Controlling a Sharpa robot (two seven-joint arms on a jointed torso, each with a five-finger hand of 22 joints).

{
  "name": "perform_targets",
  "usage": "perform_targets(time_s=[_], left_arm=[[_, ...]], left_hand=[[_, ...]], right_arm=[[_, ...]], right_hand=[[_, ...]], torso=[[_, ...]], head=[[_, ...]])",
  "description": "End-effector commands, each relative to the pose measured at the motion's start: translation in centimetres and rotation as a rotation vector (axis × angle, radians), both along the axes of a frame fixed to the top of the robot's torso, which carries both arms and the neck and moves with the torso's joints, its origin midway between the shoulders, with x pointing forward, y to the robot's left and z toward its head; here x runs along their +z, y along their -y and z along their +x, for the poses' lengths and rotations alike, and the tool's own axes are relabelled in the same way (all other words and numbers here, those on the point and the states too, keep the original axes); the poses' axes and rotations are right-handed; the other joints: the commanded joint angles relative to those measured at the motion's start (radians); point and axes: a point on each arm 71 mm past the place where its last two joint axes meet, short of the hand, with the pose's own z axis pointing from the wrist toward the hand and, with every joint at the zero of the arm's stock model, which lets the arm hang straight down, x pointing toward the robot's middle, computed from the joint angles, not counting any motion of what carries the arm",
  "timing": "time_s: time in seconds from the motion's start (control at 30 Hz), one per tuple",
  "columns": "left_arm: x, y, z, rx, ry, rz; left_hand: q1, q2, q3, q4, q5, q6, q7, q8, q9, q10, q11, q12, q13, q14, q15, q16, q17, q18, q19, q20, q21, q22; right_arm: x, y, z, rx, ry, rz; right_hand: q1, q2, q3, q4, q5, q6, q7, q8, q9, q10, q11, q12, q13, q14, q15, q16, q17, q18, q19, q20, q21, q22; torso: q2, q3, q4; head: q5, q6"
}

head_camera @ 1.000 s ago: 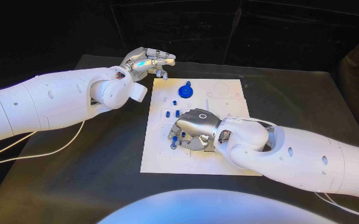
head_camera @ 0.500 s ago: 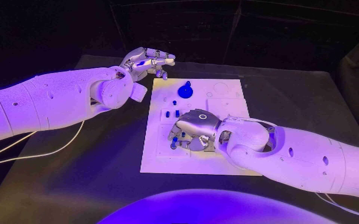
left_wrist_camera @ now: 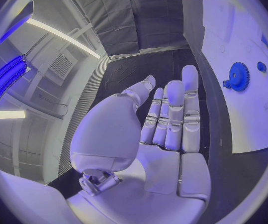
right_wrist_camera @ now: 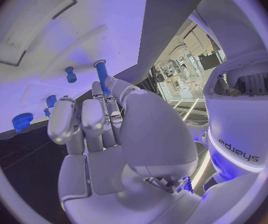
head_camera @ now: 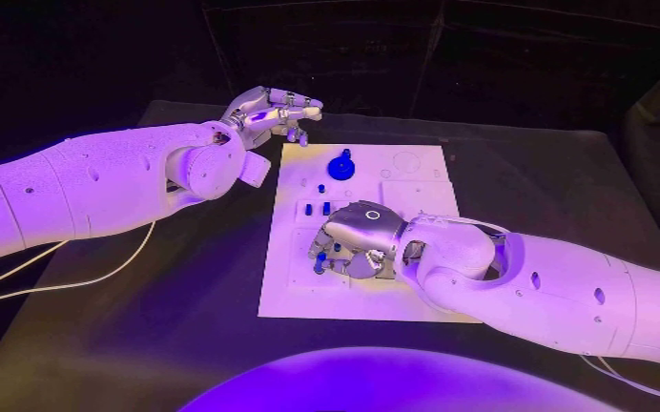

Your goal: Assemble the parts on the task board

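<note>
A thin blue pin (right_wrist_camera: pixel 101 77) is pinched in the fingers of the right hand (head_camera: pixel 354 238), low over the near-left part of the white task board (head_camera: pixel 413 193). It could slip or go in crooked if it is tilted. Short blue pegs (head_camera: pixel 320 209) stand close by and could be bumped. A blue gear (head_camera: pixel 340 164) lies farther back. The left hand (head_camera: pixel 271 112) is held part open and empty past the board's far-left corner, over the black table (head_camera: pixel 550 174), where more room is left.

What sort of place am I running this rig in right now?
Probably a robotics test cell or lab: a black table curtained in dark fabric, a white task board with small blue parts like the gear, and ceiling strip lights overhead.
</note>
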Motion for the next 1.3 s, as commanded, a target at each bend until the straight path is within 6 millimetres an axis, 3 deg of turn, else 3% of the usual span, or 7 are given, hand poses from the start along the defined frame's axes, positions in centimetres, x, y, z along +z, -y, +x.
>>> perform_targets(time_s=[0.03, 1.3], left_arm=[[0.12, 0.11, 0.0, -0.01, 0.001, -0.009], [0.09, 0.14, 0.07, -0.01, -0.001, -0.008]], left_hand=[[0.0, 0.007, 0.002, 0.002, 0.002, -0.004, 0.001, 0.005, 0.001, -0.003, 0.003, 0.005, -0.001, -0.007, 0.003, -0.003, -0.002, 0.004, 0.004, 0.004, -0.006, -0.001], [0.0, 0.007, 0.002, 0.002, 0.002, -0.004, 0.001, 0.005, 0.001, -0.003, 0.003, 0.005, -0.001, -0.007, 0.003, -0.003, -0.002, 0.004, 0.004, 0.004, -0.006, -0.001]], right_arm=[[0.15, -0.08, -0.11, 0.01, 0.007, 0.007], [-0.48, -0.26, 0.17, 0.001, 0.003, -0.065]], right_hand=[[-0.003, -0.004, 0.007, 0.0, 0.006, 0.006, 0.002, 0.006, 0.001, 0.007, -0.002, -0.006, 0.001, 0.006, 0.002, 0.006, 0.001, -0.018, 0.006, 0.003, 0.007, 0.001], [-0.021, -0.011, 0.011, -0.005, -0.004, 0.002, 0.002, 0.003, 0.0, 0.005, 0.0, -0.015, 0.0, 0.002, 0.004, 0.001, -0.01, -0.016, -0.002, 0.004, 0.003, -0.006]], torso=[[0.0, -0.0005, 0.0003], [0.0, -0.0003, 0.0005]], head=[[0.0, -0.001], [0.0, -0.001]])
